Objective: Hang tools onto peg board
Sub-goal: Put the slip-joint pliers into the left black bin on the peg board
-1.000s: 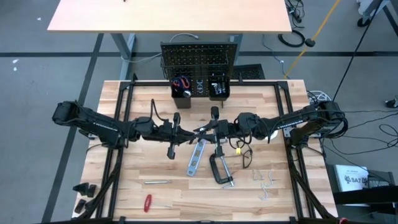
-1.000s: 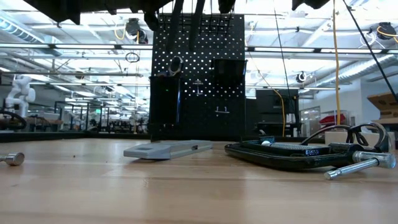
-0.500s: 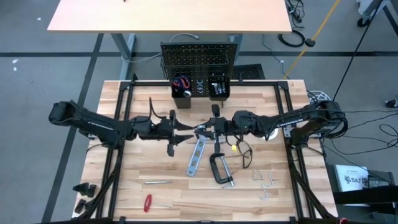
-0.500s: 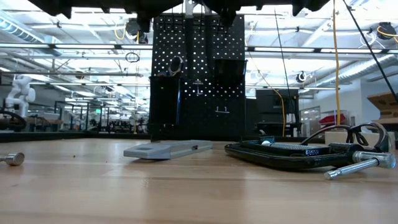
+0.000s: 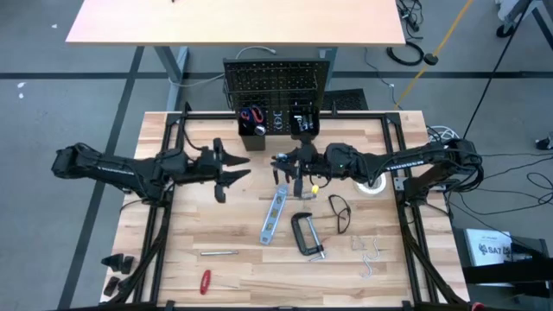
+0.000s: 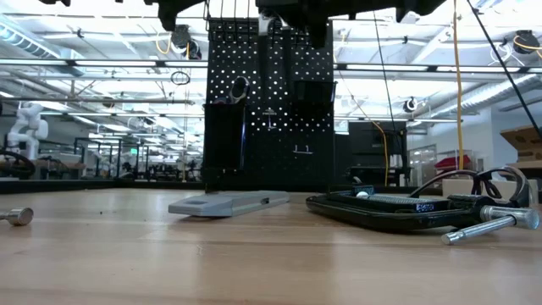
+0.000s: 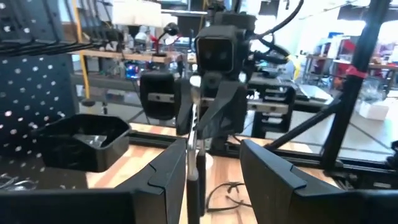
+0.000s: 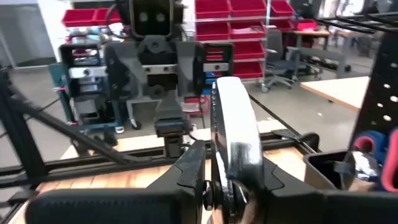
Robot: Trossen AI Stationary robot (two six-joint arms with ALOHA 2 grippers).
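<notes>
The right gripper hangs above the middle of the table, just in front of the peg board, and it is clamped on a pair of pliers: the right wrist view shows the flat silver tool pinched between its two dark fingers, standing edge-on with its head near the fingertips. The left gripper sits to the left of it, a clear gap apart, with its fingers spread and nothing between them; the left wrist view looks past those parted fingers straight at the other arm's wrist, with the thin edge of the pliers in line between the two. The peg board stands upright at the table's far edge, two black bins on its lower part; the left bin holds red-handled scissors. What lies in the right bin is too small to tell, perhaps a tool with pale markings. On the tabletop lie the blue-silver level, the black C-clamp just beside it, the glasses, the white tape roll under the right arm, and near the front edge a red screwdriver.
</notes>
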